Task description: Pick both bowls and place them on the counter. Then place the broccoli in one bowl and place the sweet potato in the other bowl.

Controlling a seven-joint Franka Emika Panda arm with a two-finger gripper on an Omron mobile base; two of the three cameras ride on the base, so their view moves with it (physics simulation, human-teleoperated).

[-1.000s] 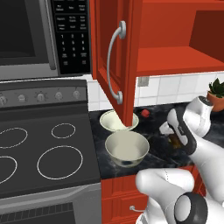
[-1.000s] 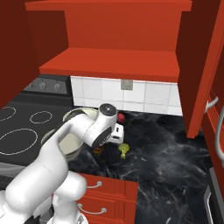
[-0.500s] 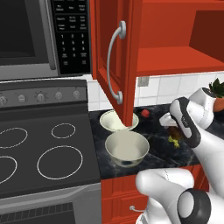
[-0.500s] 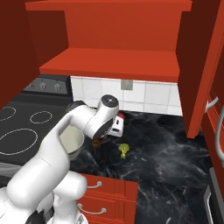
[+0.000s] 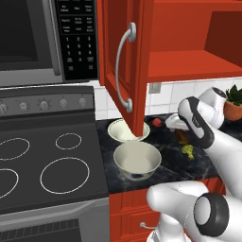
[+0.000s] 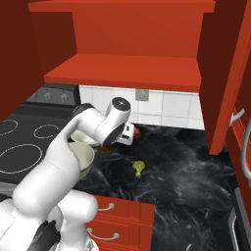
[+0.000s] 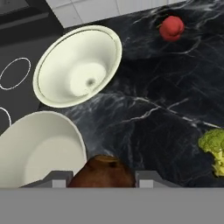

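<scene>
The counter (image 6: 196,166), a black marble top over red cabinets, carried every item of the task but the sweet potato, which the gripper held above it. The deeper bowl (image 5: 137,160) stood at the counter's front edge, close to the corner adjoining the stovetop (image 5: 47,165). The shallower bowl (image 5: 124,131) stood behind it, toward the tiled back edge and partly behind the open red cabinet door (image 5: 124,61), the two rims lying just beside each other in the hand view. The gripper (image 7: 103,178) hung over the counter just beside the deeper bowl, on the side away from the stovetop, and its fingers (image 7: 57,178) were closed about halfway on the sweet potato (image 7: 103,171), which sat between the two tips as a brown lump. In the right base view the same lump (image 6: 105,149) showed below the hand, clear of the counter surface. The broccoli (image 6: 139,168) lay loose on the counter, near its front edge and near the gripper, not touched by it. A small round red item (image 7: 171,27) lay near the back edge, well apart from the broccoli.
</scene>
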